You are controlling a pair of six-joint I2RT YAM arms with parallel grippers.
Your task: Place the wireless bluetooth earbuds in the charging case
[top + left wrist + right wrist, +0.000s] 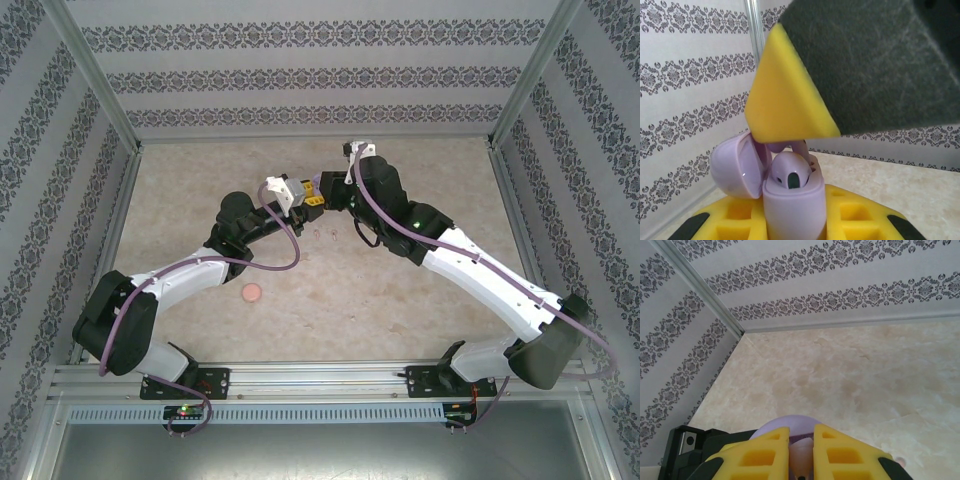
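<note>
Now left gripper: clenched on the open charging case, mouth upward.
Right gripper: pinching a purple earbud just above the case; you lower it straight, stem first.

Both arms angled inward, left gripper clamped, right gripper nearly closed, tips meeting

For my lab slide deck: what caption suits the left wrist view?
Left gripper holds the open purple charging case, one earbud seated; the right gripper's fingertip holds a second earbud over it.
</note>
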